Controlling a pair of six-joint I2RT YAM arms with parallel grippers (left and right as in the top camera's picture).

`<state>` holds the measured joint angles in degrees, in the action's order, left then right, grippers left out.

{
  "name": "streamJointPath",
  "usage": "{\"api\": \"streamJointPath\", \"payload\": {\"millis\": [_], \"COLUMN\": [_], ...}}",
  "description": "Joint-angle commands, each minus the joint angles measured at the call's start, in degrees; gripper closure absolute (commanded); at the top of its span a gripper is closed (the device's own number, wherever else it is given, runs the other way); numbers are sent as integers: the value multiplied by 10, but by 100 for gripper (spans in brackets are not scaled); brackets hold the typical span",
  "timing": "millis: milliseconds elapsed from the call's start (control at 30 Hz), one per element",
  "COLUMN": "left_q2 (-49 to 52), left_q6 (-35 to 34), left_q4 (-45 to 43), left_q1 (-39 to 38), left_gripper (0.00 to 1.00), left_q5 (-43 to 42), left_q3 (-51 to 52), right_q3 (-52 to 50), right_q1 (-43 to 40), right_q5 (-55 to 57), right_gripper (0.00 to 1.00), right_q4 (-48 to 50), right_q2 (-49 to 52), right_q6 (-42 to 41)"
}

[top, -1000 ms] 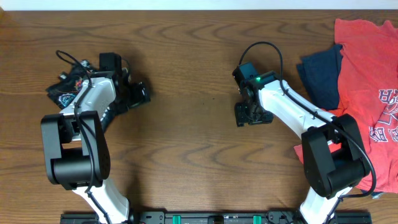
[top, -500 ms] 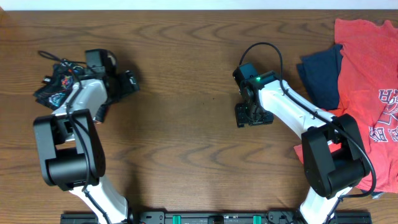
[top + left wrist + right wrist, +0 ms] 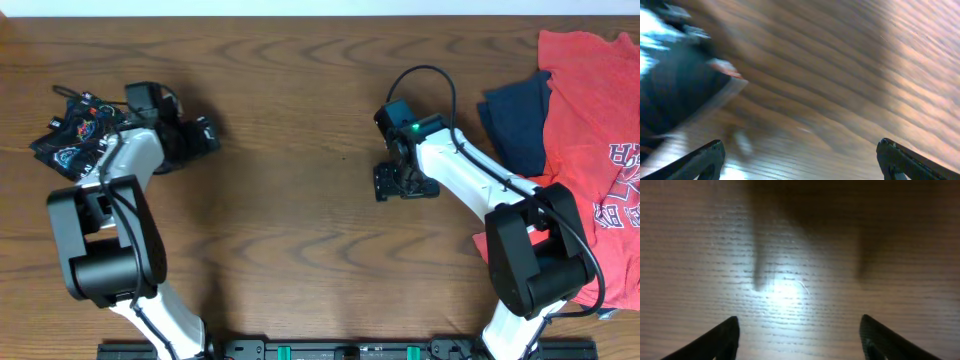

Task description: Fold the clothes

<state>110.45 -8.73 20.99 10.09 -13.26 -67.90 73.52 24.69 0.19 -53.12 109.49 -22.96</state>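
The black jersey (image 3: 72,132) lies folded in a small packet at the far left of the table, its orange-red lines and white print showing. It appears blurred at the left of the left wrist view (image 3: 670,85). My left gripper (image 3: 197,134) sits just right of the packet, open and empty (image 3: 800,150), over bare wood. My right gripper (image 3: 396,183) is near the table's middle, open and empty (image 3: 800,325), hovering low over bare wood far from the jersey.
A red T-shirt with lettering (image 3: 590,130) and a plain navy garment (image 3: 518,125) lie at the right edge of the wooden table (image 3: 300,230). The arm bases stand at the front edge.
The left arm has swung left and back, and the folded jersey has shifted left with it. The right gripper has barely moved.
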Motion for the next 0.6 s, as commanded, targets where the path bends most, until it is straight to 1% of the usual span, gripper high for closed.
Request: {"api": "streamJointPath", "payload": {"millis": [0, 33, 167, 267, 433, 567], "left_q2": [-20, -23, -30, -40, -95, -168], "left_q6": [19, 20, 21, 21, 20, 21], "left_q4": [26, 40, 114, 200, 347, 442], "left_q1": [-45, -59, -118, -144, -143, -139], "left_gripper": [2, 2, 2, 2, 2, 2], "left_q5": [-12, -11, -11, -11, -11, -5], "left_q3": [2, 2, 1, -11, -36, -35], "right_q3": [6, 6, 9, 22, 63, 64], "right_q1": [-19, -26, -65, -100, -160, -188], "right_q5": [-45, -60, -102, -146, -154, -143], "right_gripper": [20, 18, 13, 10, 10, 9], "right_q4": [13, 17, 20, -6, -106, -131], "right_q2": [2, 2, 2, 2, -9, -54], "right_q6": [-20, -18, -15, 39, 93, 98]}}
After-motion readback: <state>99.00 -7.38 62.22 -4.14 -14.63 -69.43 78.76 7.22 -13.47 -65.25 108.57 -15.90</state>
